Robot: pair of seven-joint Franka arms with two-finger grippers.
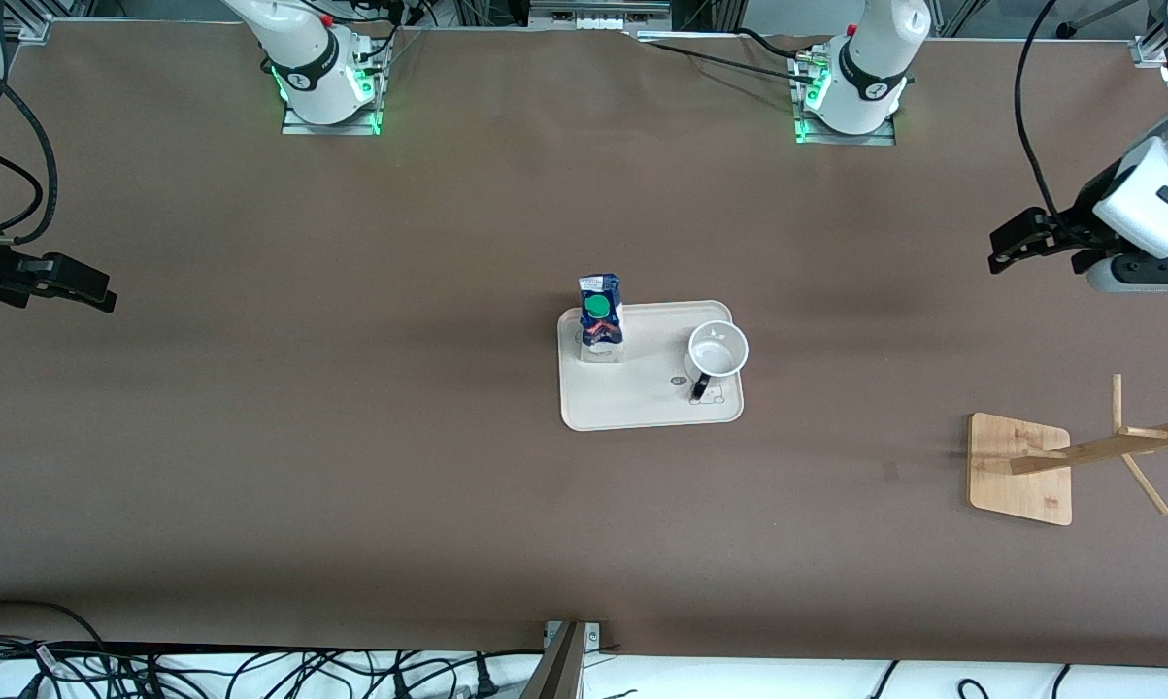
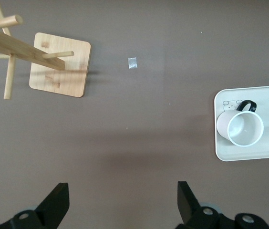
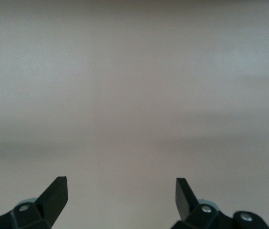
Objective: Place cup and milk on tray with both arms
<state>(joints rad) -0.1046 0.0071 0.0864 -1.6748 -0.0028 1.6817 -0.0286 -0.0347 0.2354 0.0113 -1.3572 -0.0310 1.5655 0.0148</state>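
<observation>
The cream tray (image 1: pixel 642 408) lies at the middle of the table. On it the blue milk (image 1: pixel 600 320) carton with a green cap stands upright at the end toward the right arm. The white cup (image 1: pixel 717 351) stands upright on the tray's end toward the left arm, its black handle pointing toward the front camera. My left gripper (image 1: pixel 999 258) hangs open and empty above the table at the left arm's end. In the left wrist view the left gripper (image 2: pixel 123 200) is apart from the cup (image 2: pixel 242 128) and tray (image 2: pixel 230 152). My right gripper (image 1: pixel 106 297) is open above bare table at the right arm's end; the right gripper (image 3: pixel 121 195) holds nothing.
A wooden mug stand (image 1: pixel 1020 469) with a square base and slanted pegs sits toward the left arm's end, nearer the front camera than the tray; the stand (image 2: pixel 60 64) also shows from the left wrist. A small tape patch (image 2: pixel 132 63) lies between stand and tray.
</observation>
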